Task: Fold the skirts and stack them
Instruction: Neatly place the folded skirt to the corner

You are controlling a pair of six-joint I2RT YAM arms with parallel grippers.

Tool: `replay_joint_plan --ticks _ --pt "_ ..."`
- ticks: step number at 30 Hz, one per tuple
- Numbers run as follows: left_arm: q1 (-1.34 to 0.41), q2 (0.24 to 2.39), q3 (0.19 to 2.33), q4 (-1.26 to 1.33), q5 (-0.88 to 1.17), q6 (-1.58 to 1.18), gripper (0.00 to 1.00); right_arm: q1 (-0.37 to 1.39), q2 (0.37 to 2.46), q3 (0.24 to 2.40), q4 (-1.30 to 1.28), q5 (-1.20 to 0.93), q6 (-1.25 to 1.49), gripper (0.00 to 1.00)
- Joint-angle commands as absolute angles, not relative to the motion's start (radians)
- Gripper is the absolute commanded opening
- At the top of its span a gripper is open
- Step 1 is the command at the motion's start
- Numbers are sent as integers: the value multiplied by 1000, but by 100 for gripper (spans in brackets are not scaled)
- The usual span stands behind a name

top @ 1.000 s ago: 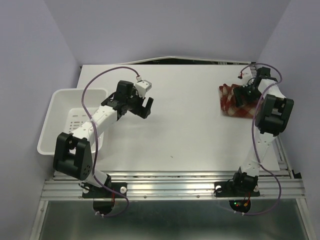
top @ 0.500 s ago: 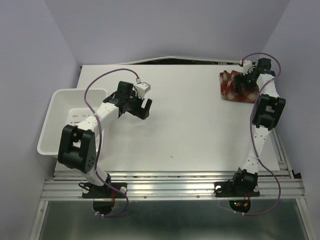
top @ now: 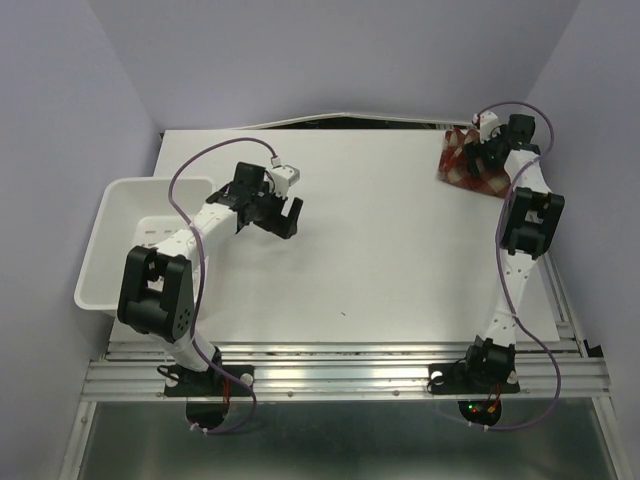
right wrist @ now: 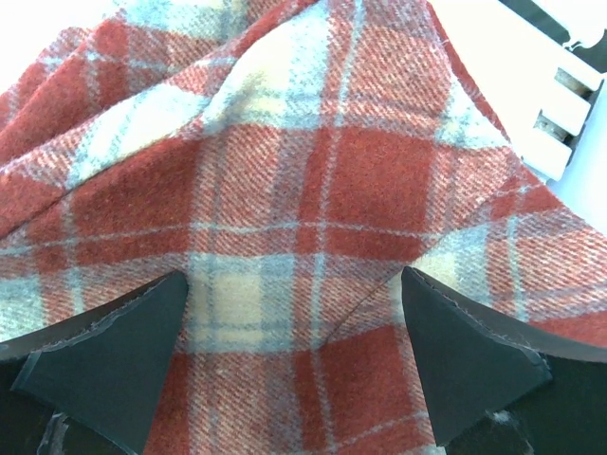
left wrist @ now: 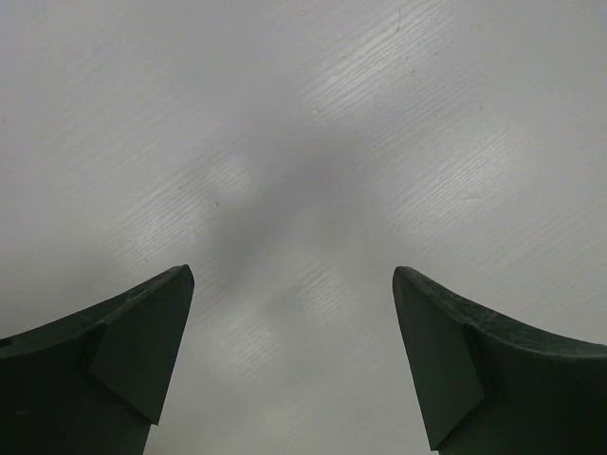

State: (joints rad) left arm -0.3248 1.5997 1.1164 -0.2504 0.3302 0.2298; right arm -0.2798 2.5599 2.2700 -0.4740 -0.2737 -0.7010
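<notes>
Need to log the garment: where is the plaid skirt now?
Top view: the plaid skirt lies at the far right corner of the table, directly beneath the right gripper, whose open jaws frame it.

Pale lavender walls (top: 330, 50) close in around me on three sides. My white surface (top: 400, 250) shows faint grain and soft glare. An aluminium rail frame (top: 340, 375) edges its near side, above a grey panel (top: 340, 440).

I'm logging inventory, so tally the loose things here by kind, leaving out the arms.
Skirt: 1 bundle, layers not countable
Basket: 1
Total: 2
</notes>
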Motion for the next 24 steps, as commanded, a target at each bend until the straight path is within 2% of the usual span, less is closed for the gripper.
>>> replay_joint_plan --ticks 1,7,14,18,21,24 --pt "-318 1549 1187 -255 350 232 98 -275 2536 2175 -505 -196 -769 100" --pt "-316 1513 1218 -213 328 210 98 -256 2297 2166 -528 -299 -637 100" --pt "-314 1463 1262 -132 290 176 98 -192 2091 2163 -670 -307 -447 100" --pt "-314 1456 1311 -123 264 186 98 -183 1985 2021 -735 -359 -303 100" --pt "-314 1440 1313 -95 239 187 98 -183 1936 1932 -695 -319 -163 100" --pt "-314 1439 1304 -86 210 172 98 -183 1997 1936 -638 -191 14 100"
